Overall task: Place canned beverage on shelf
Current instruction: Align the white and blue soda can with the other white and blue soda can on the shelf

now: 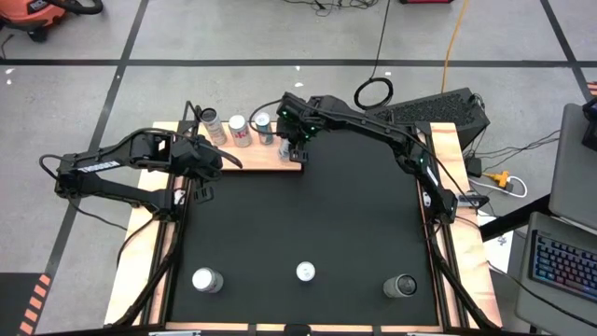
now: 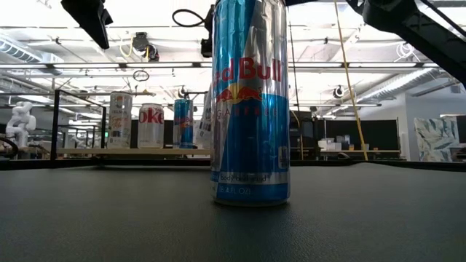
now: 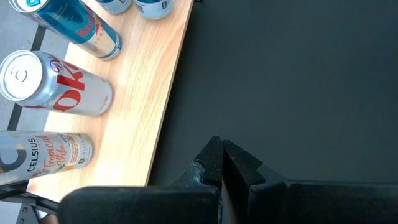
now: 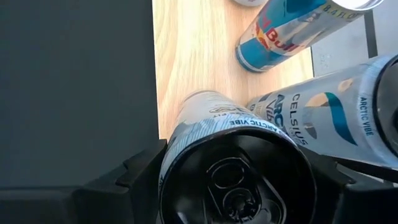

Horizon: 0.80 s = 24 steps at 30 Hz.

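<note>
Black matting point(image 1: 308, 215) covers your table, with the shelf point(image 1: 256, 157) at eleven o'clock. Your right gripper point(image 4: 233, 180) grasps a black-topped can point(image 4: 233, 155) upright over the board's right end, beside the standing cans, ready to set down. Your left gripper point(image 3: 222, 163) waits clenched at ten o'clock.

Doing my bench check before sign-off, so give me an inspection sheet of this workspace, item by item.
Surface: black mat on a wood-edged table.
Job's things: shelf at the mat's far edge, with several cans standing on it; a Celsius can held over its board by the right gripper.
Clutter: three cans along the near edge, including a Red Bull can at the middle.
Grippers: right jaws closed around the Celsius can; left gripper shut, empty, over the mat beside the shelf.
Cables: yellow cord and black loop on the floor.
Surroundings: laptop to the right.
</note>
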Each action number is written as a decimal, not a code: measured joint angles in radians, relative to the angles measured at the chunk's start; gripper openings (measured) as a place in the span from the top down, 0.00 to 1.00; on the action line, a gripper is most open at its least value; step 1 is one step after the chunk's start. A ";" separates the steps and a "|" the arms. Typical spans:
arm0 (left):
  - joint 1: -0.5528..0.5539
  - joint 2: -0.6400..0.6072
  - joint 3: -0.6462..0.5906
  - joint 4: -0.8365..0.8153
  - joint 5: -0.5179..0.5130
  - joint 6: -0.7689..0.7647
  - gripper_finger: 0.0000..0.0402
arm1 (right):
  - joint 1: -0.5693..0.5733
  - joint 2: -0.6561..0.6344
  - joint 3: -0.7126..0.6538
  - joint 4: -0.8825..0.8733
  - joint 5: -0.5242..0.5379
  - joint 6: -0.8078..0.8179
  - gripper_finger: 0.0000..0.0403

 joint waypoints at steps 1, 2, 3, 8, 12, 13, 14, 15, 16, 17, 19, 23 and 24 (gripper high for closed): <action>0.000 0.000 0.000 0.000 0.000 0.000 0.98 | -0.001 0.000 0.000 0.002 0.000 -0.001 0.37; 0.000 0.000 0.000 0.000 0.000 0.000 0.98 | -0.001 0.000 0.000 0.004 0.000 -0.003 0.37; 0.000 0.000 0.000 0.000 0.000 0.000 0.98 | -0.001 0.000 0.000 0.005 0.001 -0.006 0.37; 0.000 0.000 0.000 0.000 0.000 0.000 0.98 | -0.001 0.000 0.000 0.008 0.001 -0.018 0.37; 0.000 0.000 0.000 0.000 0.000 0.000 0.98 | -0.001 0.000 0.000 0.015 0.001 -0.025 0.37; 0.000 0.000 0.000 0.000 0.000 0.000 0.98 | -0.001 0.000 0.000 0.016 0.001 -0.025 0.37; 0.000 0.000 0.000 0.000 0.000 0.000 0.98 | -0.001 0.000 0.000 0.016 0.001 -0.024 0.37; 0.000 0.000 0.000 0.000 0.000 0.000 0.98 | -0.001 0.000 0.000 0.016 0.001 -0.023 0.37; 0.000 0.000 0.000 0.000 0.000 0.000 0.98 | -0.001 0.000 0.000 0.014 0.001 -0.023 0.36; 0.000 0.000 0.000 0.000 0.000 0.001 0.98 | -0.001 0.000 0.000 0.012 0.001 -0.024 0.35; 0.000 0.000 0.000 0.000 0.000 0.001 0.98 | -0.001 0.000 0.000 0.011 0.000 -0.025 0.32; 0.000 0.000 0.000 0.000 0.000 0.001 0.98 | -0.002 0.000 0.000 0.009 0.003 -0.025 0.25; 0.000 0.000 0.000 0.000 0.000 0.001 0.98 | -0.003 0.000 0.000 0.011 0.003 -0.025 0.24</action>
